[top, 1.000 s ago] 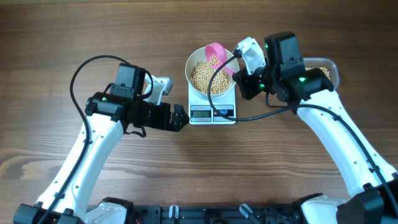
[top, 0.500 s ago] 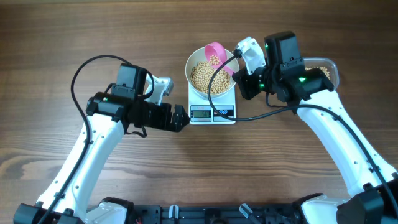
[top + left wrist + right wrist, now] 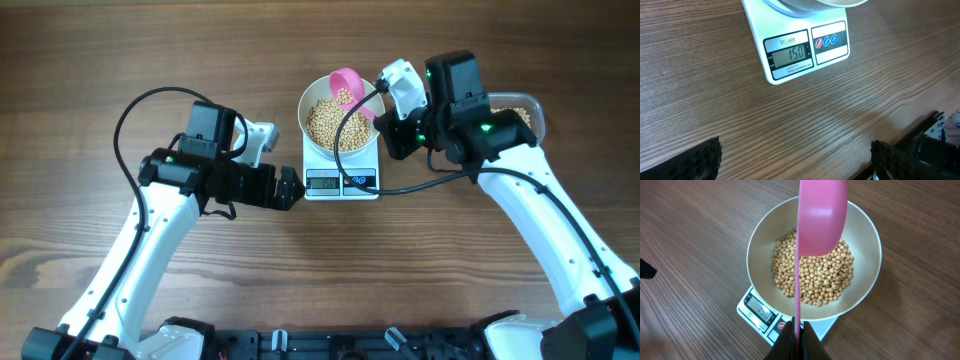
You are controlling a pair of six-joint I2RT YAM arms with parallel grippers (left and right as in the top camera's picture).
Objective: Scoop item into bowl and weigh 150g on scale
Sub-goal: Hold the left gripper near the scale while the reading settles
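Observation:
The white bowl stands on the white scale, with pale tan beans heaped in it. In the left wrist view the scale's display reads 150. My right gripper is shut on the thin handle of a pink scoop, which hangs over the bowl's far right rim. From the right wrist, the scoop sits above the beans, and the gripper pinches its handle. My left gripper stands open just left of the scale, well above bare table.
A clear plastic tub with more beans sits at the far right, mostly hidden behind my right arm. Its cable loops over the bowl's right side and the scale's front. Brown wooden table surrounds everything.

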